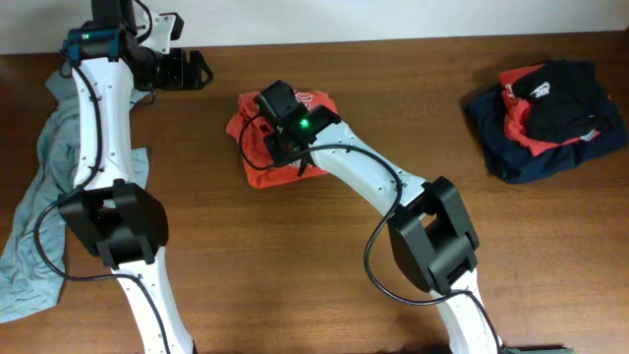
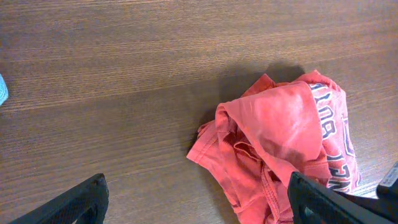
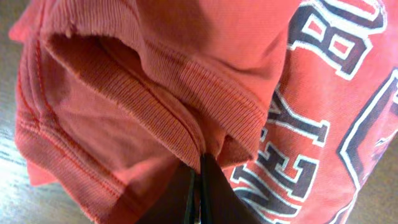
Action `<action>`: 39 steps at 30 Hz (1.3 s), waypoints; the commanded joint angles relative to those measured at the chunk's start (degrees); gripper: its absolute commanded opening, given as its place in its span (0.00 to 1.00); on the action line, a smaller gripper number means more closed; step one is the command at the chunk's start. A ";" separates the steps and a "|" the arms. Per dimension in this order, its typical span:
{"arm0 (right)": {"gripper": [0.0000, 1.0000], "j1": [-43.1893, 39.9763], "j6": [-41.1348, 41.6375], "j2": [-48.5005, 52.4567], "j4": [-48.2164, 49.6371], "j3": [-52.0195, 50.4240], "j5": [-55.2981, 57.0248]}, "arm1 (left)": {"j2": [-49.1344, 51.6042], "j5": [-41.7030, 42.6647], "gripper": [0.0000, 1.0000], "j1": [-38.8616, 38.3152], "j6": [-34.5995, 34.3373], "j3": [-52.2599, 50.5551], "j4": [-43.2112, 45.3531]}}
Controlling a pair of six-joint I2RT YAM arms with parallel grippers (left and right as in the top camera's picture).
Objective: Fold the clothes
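A crumpled red T-shirt (image 1: 319, 104) with dark lettering lies on the wooden table at the centre back. My right gripper (image 1: 278, 149) is down on it. In the right wrist view its fingers (image 3: 200, 160) are shut on a ribbed fold of the red T-shirt (image 3: 124, 93). My left gripper (image 1: 197, 69) hovers at the back left, open and empty. In the left wrist view its two fingers (image 2: 196, 183) are spread wide over bare wood, with the red T-shirt (image 2: 280, 137) to the right.
A grey-blue garment (image 1: 44, 197) sprawls along the left edge under the left arm; a corner of it shows in the left wrist view (image 2: 2, 90). A pile of navy, red and black clothes (image 1: 550, 118) sits at the back right. Bare wood lies in front.
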 commanded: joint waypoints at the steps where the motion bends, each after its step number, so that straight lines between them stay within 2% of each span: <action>1: 0.04 1.99 0.33 0.50 -0.48 0.81 -1.99 | 0.26 -0.44 0.92 0.35 -0.26 0.94 -0.15; 11: 0.05 6.29 0.33 0.50 -1.05 0.79 -2.91 | 0.26 -1.92 0.92 0.35 -0.26 0.94 0.04; 13: 0.38 6.29 0.31 0.50 -1.11 0.81 -3.91 | 0.26 -1.92 0.92 0.35 -0.26 0.94 0.04; 15: 0.61 6.29 0.26 0.50 -1.11 0.81 -5.38 | 0.26 -1.92 0.92 0.35 -0.26 0.94 0.04; 18: 0.74 6.29 -0.76 0.35 -1.29 0.87 -7.76 | 0.26 -1.92 0.92 0.35 -0.26 0.94 0.02; 23: 0.81 6.23 -4.31 -1.44 -2.40 1.66 -11.52 | 0.26 -1.92 0.92 0.35 -0.26 0.94 0.02; 27: 1.00 4.61 -3.34 -4.63 -3.30 3.39 -11.52 | 0.26 -1.64 0.92 0.17 -0.31 0.66 -0.31; 33: 0.99 -3.74 1.20 -10.80 -4.92 5.75 -13.46 | 0.55 -0.92 0.93 -1.14 -0.28 -4.04 -2.03; 39: 0.99 -14.88 2.93 -13.18 -7.54 5.97 -20.41 | 0.59 7.87 0.93 -1.44 -0.28 -12.96 0.70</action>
